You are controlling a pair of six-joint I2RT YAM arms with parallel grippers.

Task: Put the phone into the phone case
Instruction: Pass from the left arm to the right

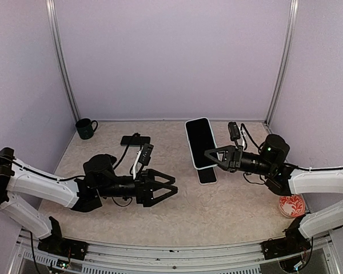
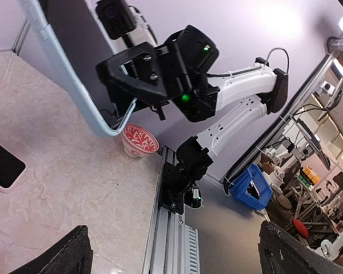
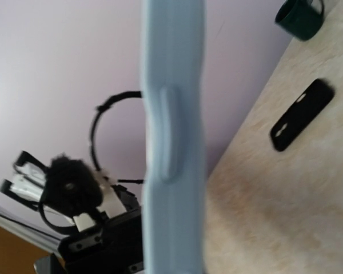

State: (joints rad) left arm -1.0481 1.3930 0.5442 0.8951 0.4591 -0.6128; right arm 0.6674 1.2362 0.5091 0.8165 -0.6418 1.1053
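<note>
Lilac panels wall off three sides of the speckled beige tabletop (image 1: 217,211) as I run both arms from my remote station. My right gripper (image 1: 210,155) is clenched on the pale blue phone case with the glossy black-screened phone in it, holding it tilted on edge above another white-rimmed phone, which lies flat just beneath the case's lower end. My left gripper (image 1: 168,190) hangs over the middle of the tabletop with its jaws spread wide and nothing between them, well apart from the case. A small black handset (image 1: 135,139) rests behind the left arm, a dark green mug (image 1: 86,128) stands in the far left corner, and a red-and-white patterned bowl (image 1: 291,205) sits near the right arm.

As I judge it, the seating step has begun: the phone is already in the case. The risk lies in the angle. Lowered this steeply, the case's corner could catch the rim of the phone below and push that unheld phone across the tabletop. With only an edge pinched, the phone could also pivot or slip out as it is pressed down.
</note>
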